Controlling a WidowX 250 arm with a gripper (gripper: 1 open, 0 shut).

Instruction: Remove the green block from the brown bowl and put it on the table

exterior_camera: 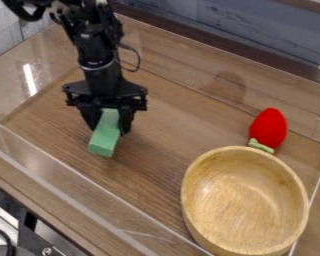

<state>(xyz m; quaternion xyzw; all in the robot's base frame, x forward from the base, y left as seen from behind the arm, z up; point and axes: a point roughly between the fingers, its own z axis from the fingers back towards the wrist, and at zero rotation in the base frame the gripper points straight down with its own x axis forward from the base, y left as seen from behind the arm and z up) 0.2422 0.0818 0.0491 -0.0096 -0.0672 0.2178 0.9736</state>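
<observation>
The green block (104, 142) hangs tilted at the left of the table (203, 100), its upper end between the black fingers of my gripper (107, 118). The gripper points straight down and is shut on the block's top. I cannot tell whether the block's lower end touches the wood. The brown bowl (192, 190) sits at the front right, well apart from the gripper, and nothing lies inside it.
A red strawberry-shaped toy (267, 127) lies just behind the bowl's far rim. Low clear acrylic walls (83, 200) border the tabletop at the front and left. The black arm (83, 30) reaches in from the upper left.
</observation>
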